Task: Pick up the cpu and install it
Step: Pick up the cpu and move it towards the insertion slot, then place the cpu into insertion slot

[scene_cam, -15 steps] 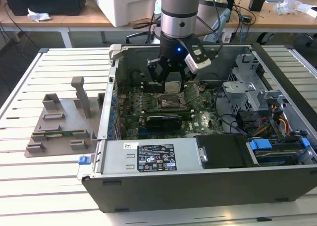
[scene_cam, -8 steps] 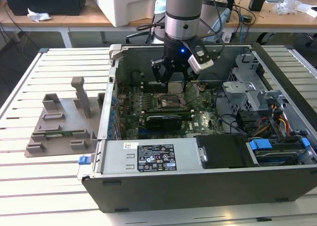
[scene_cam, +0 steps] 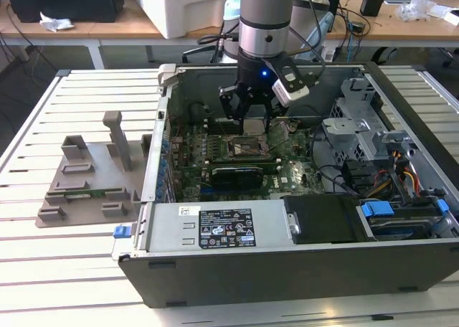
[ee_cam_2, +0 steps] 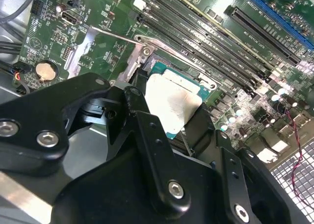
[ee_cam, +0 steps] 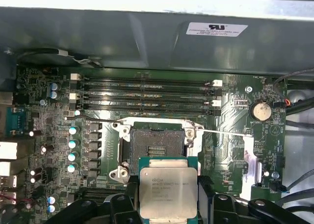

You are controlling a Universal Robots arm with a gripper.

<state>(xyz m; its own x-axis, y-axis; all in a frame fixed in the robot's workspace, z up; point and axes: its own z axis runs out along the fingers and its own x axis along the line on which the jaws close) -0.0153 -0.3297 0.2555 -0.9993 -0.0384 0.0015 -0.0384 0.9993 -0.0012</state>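
Exterior view: arm [scene_cam: 264, 19] points straight down over the socket [scene_cam: 247, 149], jaws gripping the cpu [scene_cam: 252, 124].

The black metal claw [ee_cam_2: 168, 120] clasps the flat square silver-topped, green-rimmed cpu [ee_cam_2: 172, 102] over the green motherboard [ee_cam_2: 93, 22], beside its steel socket frame [ee_cam_2: 142, 48].

Computer case [scene_cam: 287, 277] open on top; tool [scene_cam: 251, 125], clamped on the cpu [ee_cam: 168, 192], hangs inside over the motherboard [scene_cam: 292, 173]. CPU socket [ee_cam: 154, 145] close by lies uncovered. Memory slots [ee_cam: 147, 94] run along one side of it, load lever [ee_cam: 223, 132] stretches past another. Exterior view: power supply [scene_cam: 215, 226] walls the near side; drive cage [scene_cam: 358, 115] and cables [scene_cam: 401, 173] crowd the exterior view's right. Fixture plate [scene_cam: 90, 180] stands on tabletop [scene_cam: 64, 269] outside the case
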